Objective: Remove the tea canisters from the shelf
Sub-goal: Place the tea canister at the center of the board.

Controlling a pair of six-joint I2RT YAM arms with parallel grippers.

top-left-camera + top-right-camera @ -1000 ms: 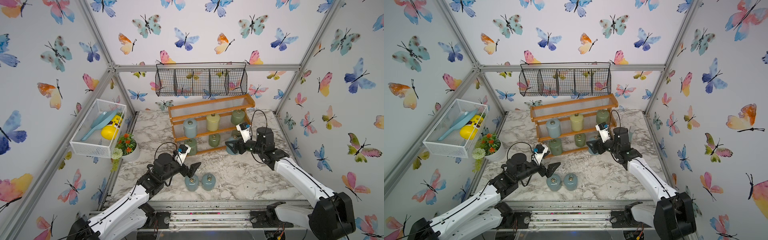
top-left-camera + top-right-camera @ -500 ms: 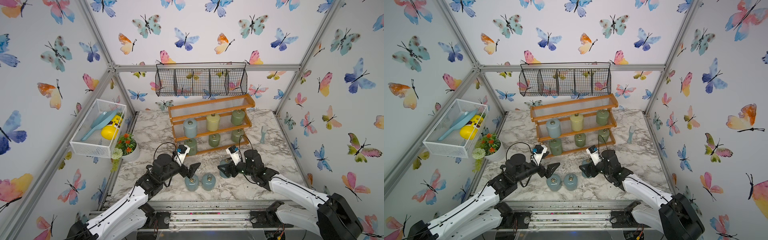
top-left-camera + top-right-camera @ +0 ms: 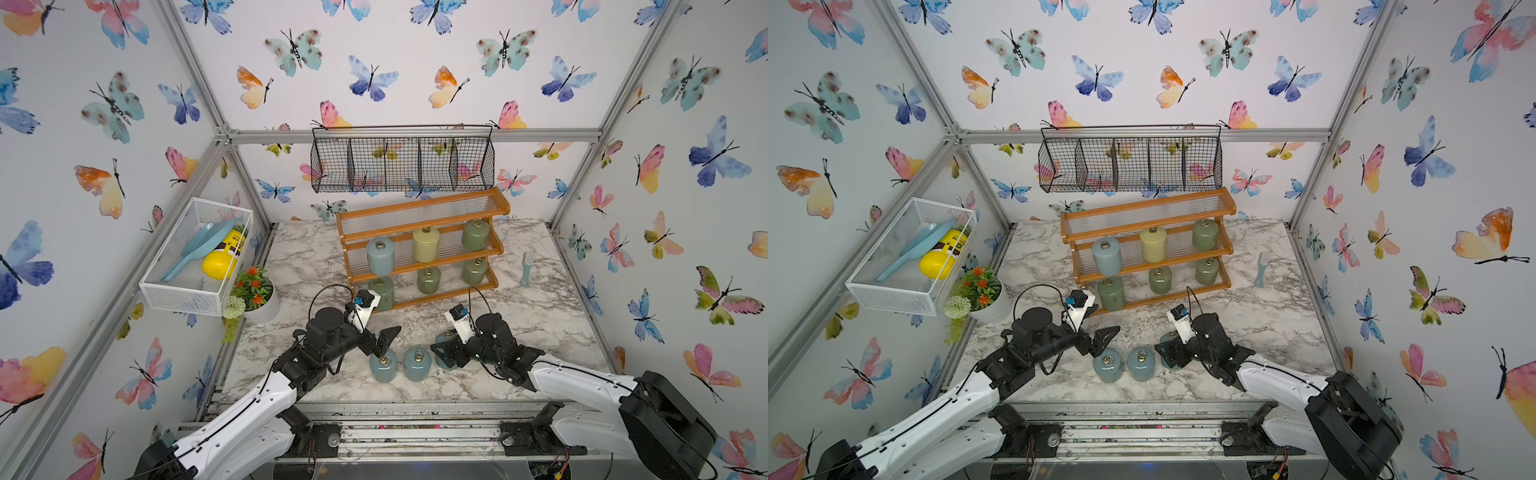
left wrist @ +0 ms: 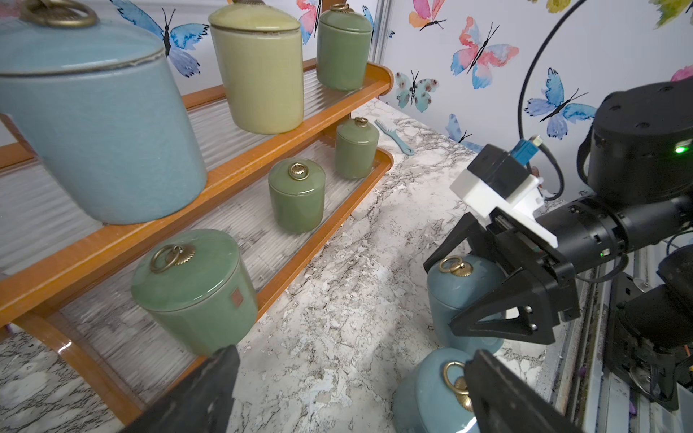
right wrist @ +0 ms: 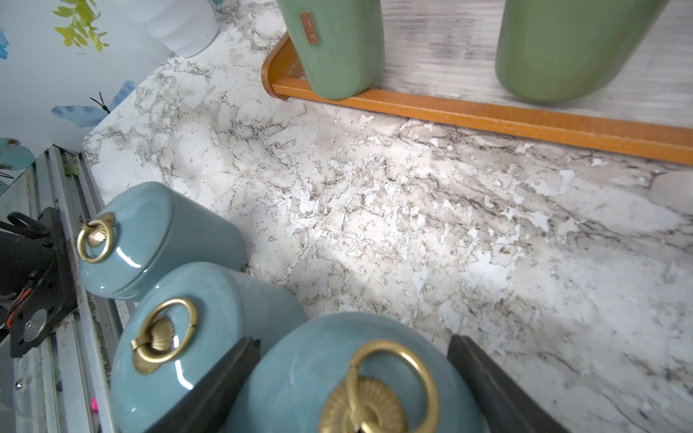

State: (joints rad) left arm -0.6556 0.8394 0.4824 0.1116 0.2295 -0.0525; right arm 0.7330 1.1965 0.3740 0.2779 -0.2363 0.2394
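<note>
Nearest me, at the front of the marbled surface (image 3: 519, 332), the right end effector (image 5: 354, 346) is clenched on the held blue-grey canister (image 5: 337, 378), a jaw on either side of its body; it sits low, but whether its base touches down I cannot tell. Just beside it stands the middle blue-grey canister (image 3: 417, 363), and next to that the leftmost blue-grey canister (image 3: 383, 365); the left end effector (image 4: 350, 358) hovers by that one, released and empty, jaws wide. I'd say the step in hand is setting down the third canister. The next move calls for seating it flat, opening the jaws, and drawing back without clipping the close neighbour. The left arm looks free to reach for the nearest green canister (image 3: 381, 291) on the bottom tier. Farther back, the shelf (image 3: 424, 203) carries six: that green one with two more green canisters (image 3: 428, 280) on the bottom tier; a blue-grey shelf canister (image 3: 380, 255), the pale yellow canister (image 3: 425, 245) and a green upper canister (image 3: 475, 235) on the middle tier; the top tier is bare.
</note>
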